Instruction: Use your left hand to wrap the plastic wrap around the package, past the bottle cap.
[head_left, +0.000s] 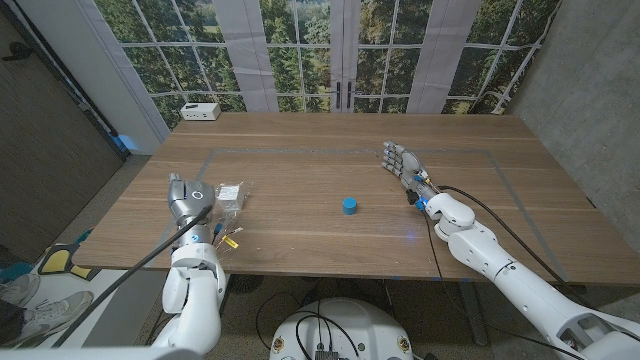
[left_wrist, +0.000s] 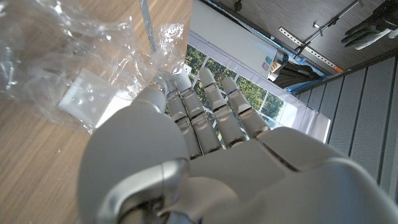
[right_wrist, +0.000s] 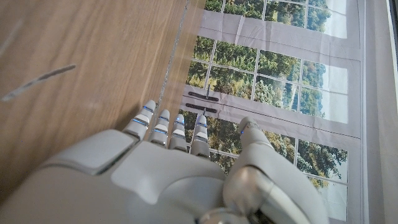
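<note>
The package (head_left: 230, 194) is a small white item inside crinkled clear plastic wrap, lying at the table's left side. In the left wrist view the wrap (left_wrist: 56, 43) spreads loosely over the white package (left_wrist: 87, 94). My left hand (head_left: 187, 195) stands just left of it, fingers (left_wrist: 205, 109) straight and close together, their tips clear of the wrap's edge, gripping nothing that I can see. The blue bottle cap (head_left: 350, 205) sits near the table's middle, well right of the package. My right hand (head_left: 400, 163) is held above the table to the right of the cap, fingers (right_wrist: 168, 124) extended, holding nothing.
A white box (head_left: 200, 110) stands at the far left corner. Small yellow and blue bits (head_left: 229, 238) lie near the front edge below the package. Pale tape lines (head_left: 300, 152) mark a rectangle on the wooden table (head_left: 300, 180).
</note>
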